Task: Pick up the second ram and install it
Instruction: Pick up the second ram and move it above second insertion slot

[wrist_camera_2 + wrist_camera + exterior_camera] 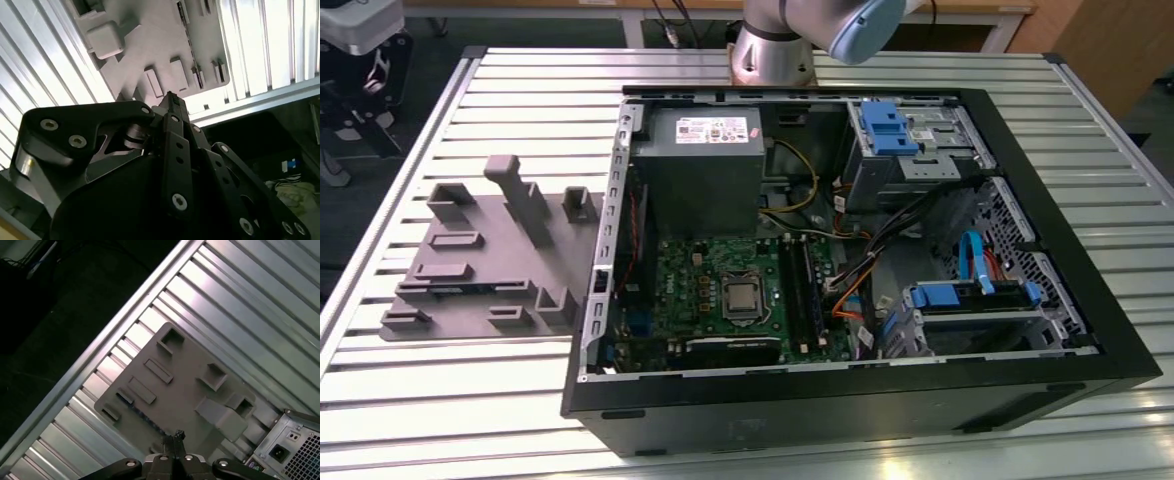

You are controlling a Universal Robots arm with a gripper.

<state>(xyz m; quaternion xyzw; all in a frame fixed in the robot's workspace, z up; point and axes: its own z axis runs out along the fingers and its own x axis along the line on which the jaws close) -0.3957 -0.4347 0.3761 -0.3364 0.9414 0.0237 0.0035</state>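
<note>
Memory stick first: the second ram (142, 412) reads in the first wrist view as a thin dark strip with a bluish tint, standing on edge in the grey tray (185, 390), between a flat raised block and a small block near the tray's rim. Its chips cannot be made out.

The gripper (177, 436) hangs above that tray with its tip over one end of the strip; it does not touch the strip. Its two fingers are drawn narrow, pressed together, with nothing seen between them. The second wrist view shows the gripper (172, 98) the same way, with its black linkage arms folded in behind the tip and the tray's blocks beyond it.

In the exterior view the tray (494, 265) lies flat on the slatted metal table (520, 100), on the exterior view's left of the open black computer case (854, 410) and just beside its wall. The tray's tall blocks stand at its far side and the low ones at its near side.

Inside the case a green motherboard (707, 270) carries a processor (743, 297) at its middle, with long black memory slots (803, 290) just to the exterior view's right of it. A grey power supply (700, 140) sits at the far side, and blue drive brackets (887, 125) are on the exterior view's right, with loose cables (854, 260) between them and the board.

The arm's base (771, 55) stands on the table's far side behind the case
</note>
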